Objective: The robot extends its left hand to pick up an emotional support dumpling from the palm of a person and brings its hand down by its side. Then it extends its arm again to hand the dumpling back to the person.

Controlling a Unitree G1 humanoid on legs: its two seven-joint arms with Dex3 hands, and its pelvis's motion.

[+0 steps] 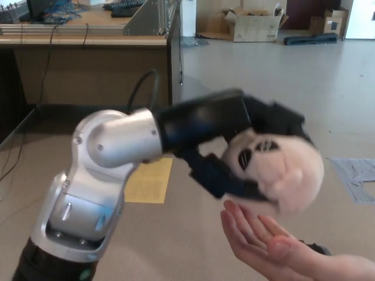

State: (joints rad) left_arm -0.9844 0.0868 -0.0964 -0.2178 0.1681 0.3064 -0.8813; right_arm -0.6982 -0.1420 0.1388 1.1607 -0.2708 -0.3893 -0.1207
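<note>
left hand (pixel 234 143) clamps dumpling (pixel 278 167), frame centre-right | above person's palm (pixel 263 243) | looks soft, light: squeeze sides | right hand partly seen

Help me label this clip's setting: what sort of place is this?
Likely a lab or workshop: a wooden workbench strewn with cables and gear, cardboard boxes by the far wall, bare concrete floor.

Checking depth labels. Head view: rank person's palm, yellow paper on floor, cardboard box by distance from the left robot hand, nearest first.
From the left robot hand:
1. Person's palm, open just below it.
2. Yellow paper, on the floor, lower left.
3. Cardboard box, far back by the wall.
</note>
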